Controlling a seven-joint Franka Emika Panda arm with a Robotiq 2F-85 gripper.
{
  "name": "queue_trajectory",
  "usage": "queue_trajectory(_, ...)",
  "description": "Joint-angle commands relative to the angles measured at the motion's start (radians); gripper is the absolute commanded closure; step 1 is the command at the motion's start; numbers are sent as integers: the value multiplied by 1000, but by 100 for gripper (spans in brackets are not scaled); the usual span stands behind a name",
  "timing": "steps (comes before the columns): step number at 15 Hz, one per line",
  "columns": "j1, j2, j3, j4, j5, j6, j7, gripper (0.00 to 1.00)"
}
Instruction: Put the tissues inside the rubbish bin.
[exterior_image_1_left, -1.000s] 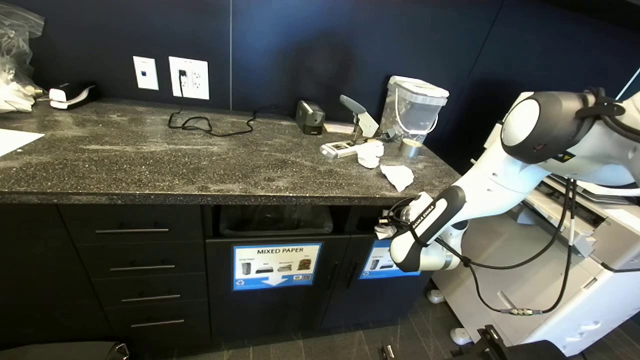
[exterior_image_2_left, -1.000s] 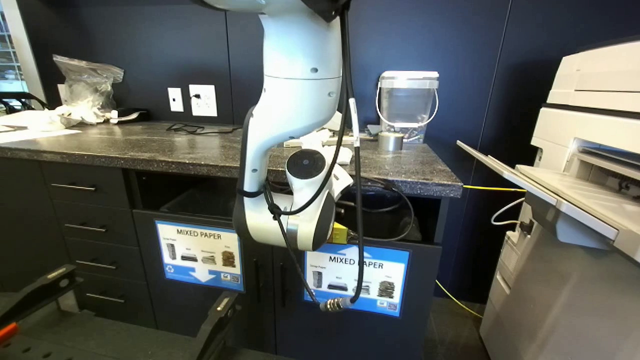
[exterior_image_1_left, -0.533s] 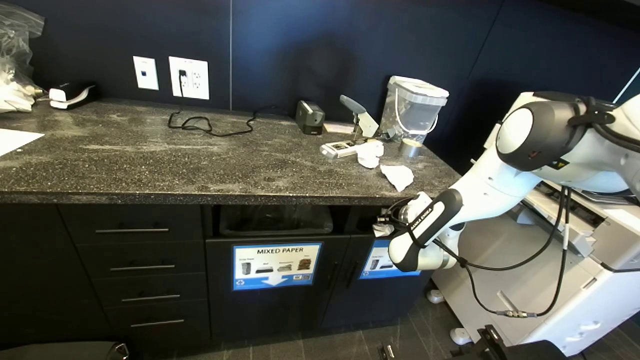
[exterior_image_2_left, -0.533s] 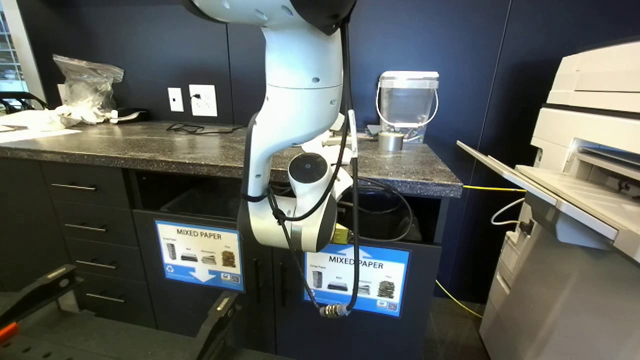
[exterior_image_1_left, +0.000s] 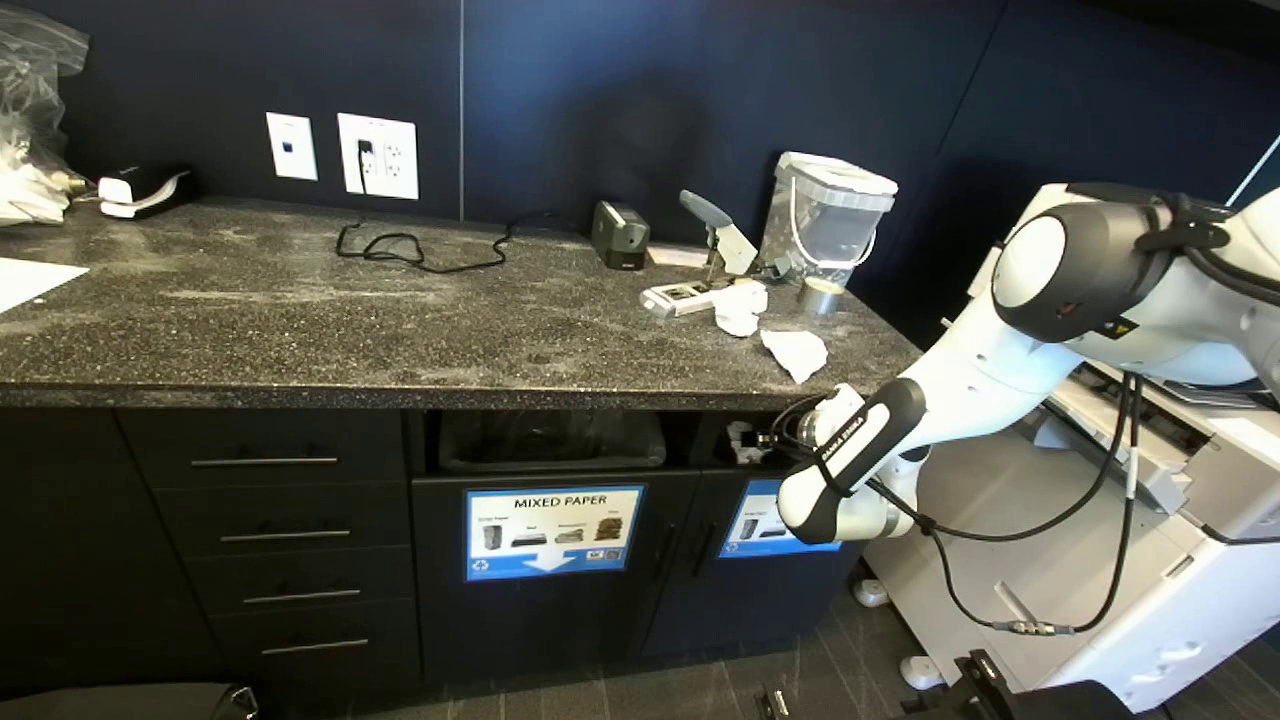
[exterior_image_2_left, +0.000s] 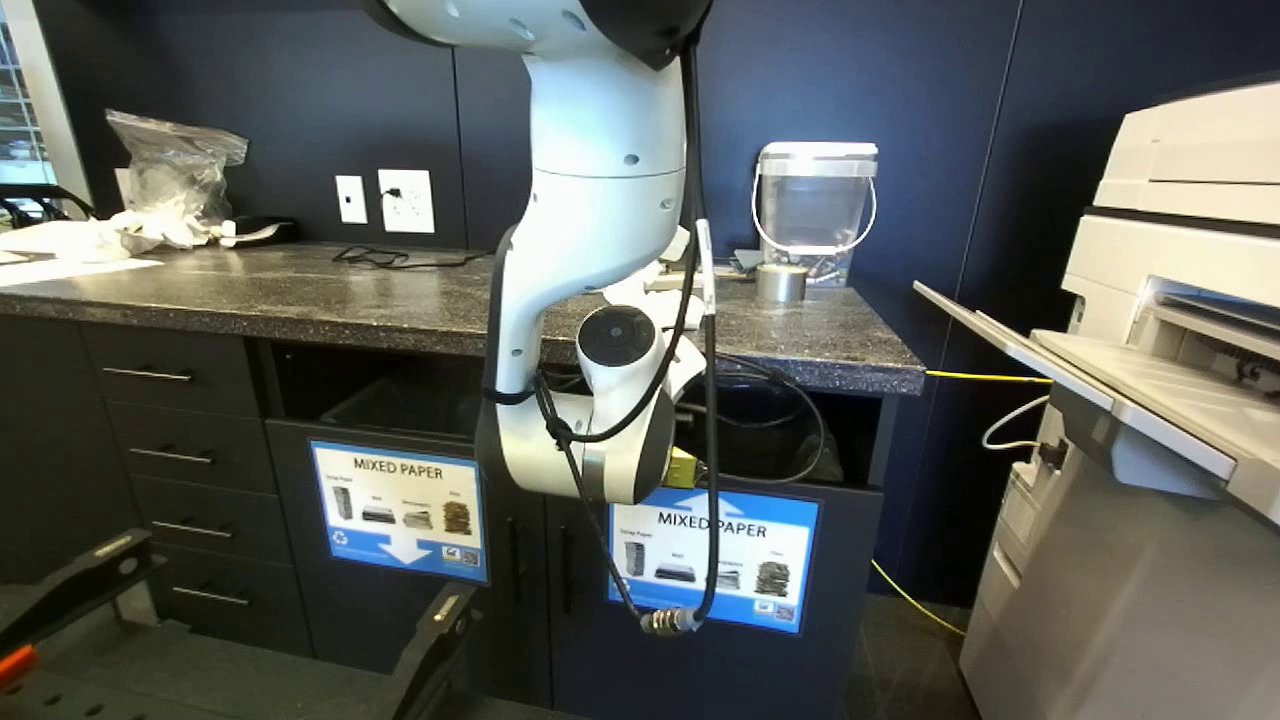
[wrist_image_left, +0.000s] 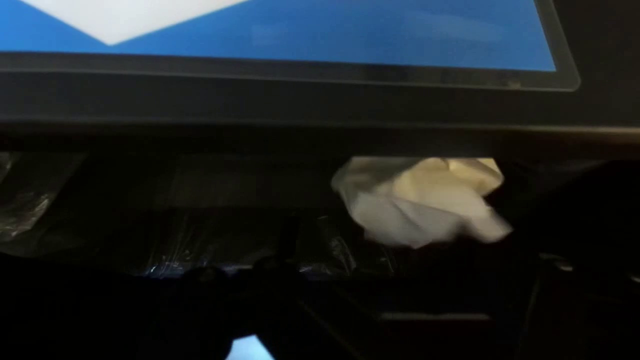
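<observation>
Tissue (wrist_image_left: 420, 202) crumpled, cream to grey, partly hidden by bin front (wrist_image_left: 280, 102). Gripper (exterior_image_1_left: 765, 440) in shadow: fingers apart or clamped, I cannot tell.

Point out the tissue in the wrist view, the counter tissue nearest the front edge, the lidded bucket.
Crumpled tissue (wrist_image_left: 425, 201): wrist view, creased middle.
Counter tissue (exterior_image_1_left: 797, 354): in an exterior view, central face.
Lidded bucket (exterior_image_2_left: 814, 208): in an exterior view, clear front wall.

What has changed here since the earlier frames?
In an exterior view, the tissue at the gripper moved up and left into the opening of the bin, and the arm edged slightly left. The tissue looks let go, though the wrist view is too dark to confirm. The countertop tissues and bucket stayed put.
</observation>
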Motion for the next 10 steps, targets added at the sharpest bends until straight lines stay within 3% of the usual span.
queue_trajectory(1,51,15,-35,51,52,-53,20,0)
queue_trajectory(6,125,-67,-107,-27,143,-178,-9,0)
queue_trajectory(10,170,-206,-155,-142,158,-315,-36,0)
